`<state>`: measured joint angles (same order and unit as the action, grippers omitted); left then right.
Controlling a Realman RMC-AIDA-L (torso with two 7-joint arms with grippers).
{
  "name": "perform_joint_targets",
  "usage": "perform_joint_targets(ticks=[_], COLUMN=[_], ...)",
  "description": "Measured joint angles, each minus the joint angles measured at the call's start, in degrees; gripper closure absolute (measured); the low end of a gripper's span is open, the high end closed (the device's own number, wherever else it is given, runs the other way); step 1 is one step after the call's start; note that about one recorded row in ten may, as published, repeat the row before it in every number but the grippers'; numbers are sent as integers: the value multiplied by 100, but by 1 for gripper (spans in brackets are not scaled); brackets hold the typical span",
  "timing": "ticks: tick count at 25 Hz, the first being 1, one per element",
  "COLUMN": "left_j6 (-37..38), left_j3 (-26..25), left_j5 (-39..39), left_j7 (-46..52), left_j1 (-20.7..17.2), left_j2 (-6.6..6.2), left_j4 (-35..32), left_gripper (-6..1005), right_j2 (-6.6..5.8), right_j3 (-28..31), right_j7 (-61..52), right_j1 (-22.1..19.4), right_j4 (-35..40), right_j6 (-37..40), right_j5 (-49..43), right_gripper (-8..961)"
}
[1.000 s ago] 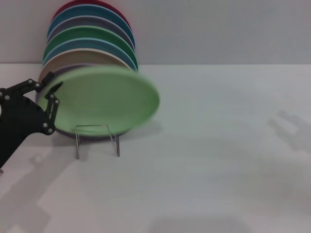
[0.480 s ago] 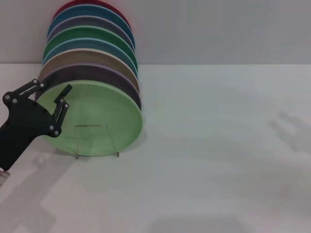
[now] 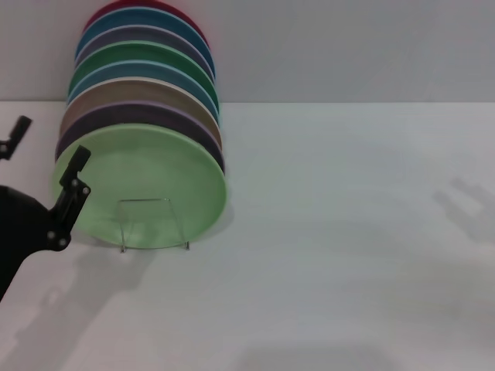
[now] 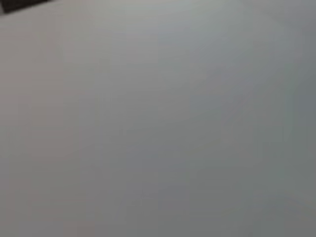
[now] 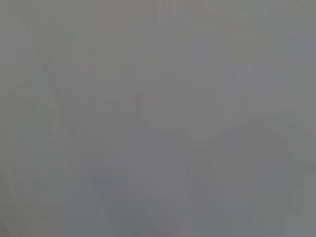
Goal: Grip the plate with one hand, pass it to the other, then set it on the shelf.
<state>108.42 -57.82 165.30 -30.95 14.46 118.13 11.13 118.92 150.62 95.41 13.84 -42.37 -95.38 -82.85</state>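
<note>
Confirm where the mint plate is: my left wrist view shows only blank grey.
Observer: The plate stands upright on the shelf, in front of the other plates.
Operator: Is the left gripper holding it?
Observer: No. The left gripper is open at the plate's left edge.
Operator: And the right gripper?
Observer: It does not show in the head view.

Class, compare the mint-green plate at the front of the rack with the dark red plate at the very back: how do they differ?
The mint-green plate is pale, and its face shows nearly whole; the dark red plate is deep-coloured, with only its top rim showing. The mint one stands nearest the left gripper, the red one farthest back. Both are round and stand on edge.
</note>
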Motion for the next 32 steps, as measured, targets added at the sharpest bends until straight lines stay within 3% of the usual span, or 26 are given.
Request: perform_joint_targets(ticks=[2,14,19,24,32], left_j6=[58,503,520,488,202], left_j3=[3,-66,-348,-625,-698], left_j5=[2,-7,-8,-122,-1167], left_j7=[-16,-42,-43,38,1205], left_j1=[-135,-518,-799,-846,-769], left_j2=[1,4,10,60,90], left_j4=[157,360,640,574,253], left_gripper=[434,292,294,296,300], right_j2=[0,33,41,67,70], right_j3=[3,115,225,319,324], right_j7=[21,729,1138,1807,3063], right_j1=[12,-8,-31,-31,19], right_j4=[10,326,571,981,1673], right_j6=[8,83,90,91,305], right_j5=[5,214,309,698,1060], right_gripper=[364,364,364,364,364])
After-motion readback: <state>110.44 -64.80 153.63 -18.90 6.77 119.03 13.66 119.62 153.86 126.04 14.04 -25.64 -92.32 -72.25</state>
